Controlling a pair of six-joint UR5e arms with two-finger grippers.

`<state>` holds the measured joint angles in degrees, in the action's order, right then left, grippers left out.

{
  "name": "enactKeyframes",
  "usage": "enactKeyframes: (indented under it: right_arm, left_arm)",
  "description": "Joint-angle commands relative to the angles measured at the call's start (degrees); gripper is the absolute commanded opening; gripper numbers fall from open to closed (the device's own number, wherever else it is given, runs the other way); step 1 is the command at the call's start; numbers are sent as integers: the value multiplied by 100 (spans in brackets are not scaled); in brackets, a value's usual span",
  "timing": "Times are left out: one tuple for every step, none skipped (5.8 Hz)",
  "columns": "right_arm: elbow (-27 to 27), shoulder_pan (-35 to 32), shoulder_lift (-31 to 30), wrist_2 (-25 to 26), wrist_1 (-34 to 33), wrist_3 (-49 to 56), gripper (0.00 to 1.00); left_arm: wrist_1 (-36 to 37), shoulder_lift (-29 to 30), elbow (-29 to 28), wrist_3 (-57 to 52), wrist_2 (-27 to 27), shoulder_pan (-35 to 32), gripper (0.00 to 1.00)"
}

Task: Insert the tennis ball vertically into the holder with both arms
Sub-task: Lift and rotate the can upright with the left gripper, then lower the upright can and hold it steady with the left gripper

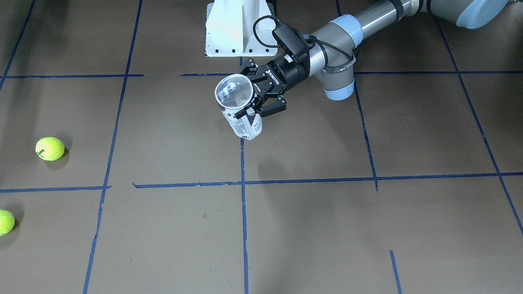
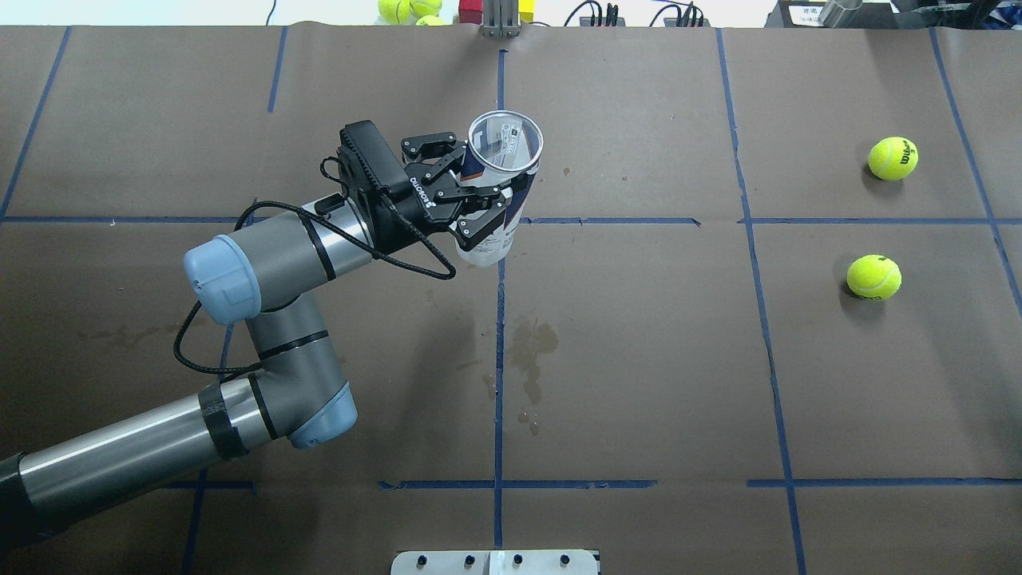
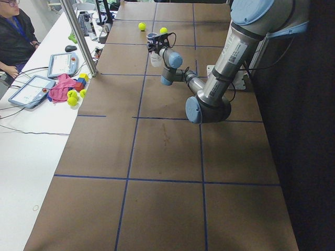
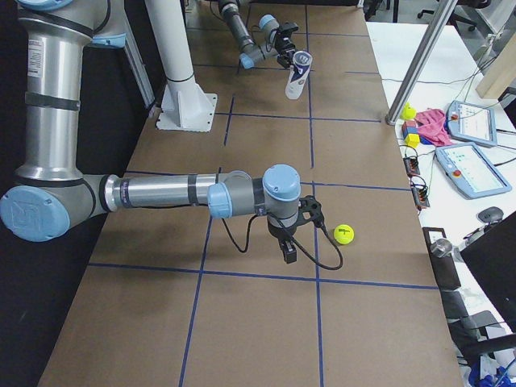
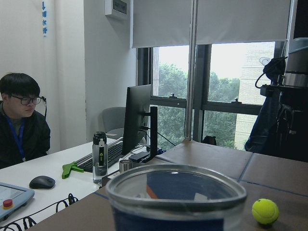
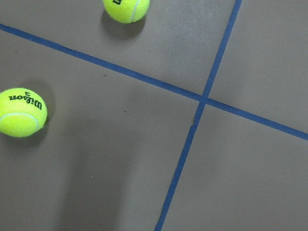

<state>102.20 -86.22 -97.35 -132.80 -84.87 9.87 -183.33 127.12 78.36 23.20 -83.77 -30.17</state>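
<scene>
My left gripper (image 2: 477, 192) is shut on the holder (image 2: 489, 239), a clear tube with a white and navy label. It holds the tube off the table, roughly upright, open mouth up. The front view shows the same grip (image 1: 249, 92) on the holder (image 1: 246, 128). The holder's rim (image 5: 175, 185) fills the bottom of the left wrist view. Two tennis balls (image 2: 893, 158) (image 2: 873, 277) lie on the table's right side, also seen from the right wrist (image 6: 21, 112) (image 6: 126, 8). My right gripper (image 4: 289, 251) points down beside one ball (image 4: 344, 234); it is open.
The white pedestal base (image 1: 237, 28) stands at the robot's side of the table. A person (image 3: 15, 36) sits at a side desk with tablets (image 3: 31, 90) and small toys. More balls (image 2: 407, 8) lie past the far edge. Blue tape lines cross the brown table.
</scene>
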Motion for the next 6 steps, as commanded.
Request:
enactKeyframes:
  right_arm:
    - [-25, 0, 14, 0, 6, -2, 100]
    - [-25, 0, 14, 0, 6, -2, 100]
    - [-25, 0, 14, 0, 6, -2, 100]
    - [-25, 0, 14, 0, 6, -2, 100]
    - [-25, 0, 23, 0, 6, -2, 100]
    - [-60, 0, 93, 0, 6, -11, 100]
  left_arm:
    - [-306, -21, -397, -9, 53, 168, 63]
    - [-804, -4, -818, 0, 236, 326, 63]
    - [-948, 5, -865, -9, 343, 466, 63]
    - [-1098, -12, -875, 0, 361, 529, 63]
    - [-1247, -4, -875, -17, 361, 538, 64]
    - [-1266, -12, -875, -17, 353, 529, 70]
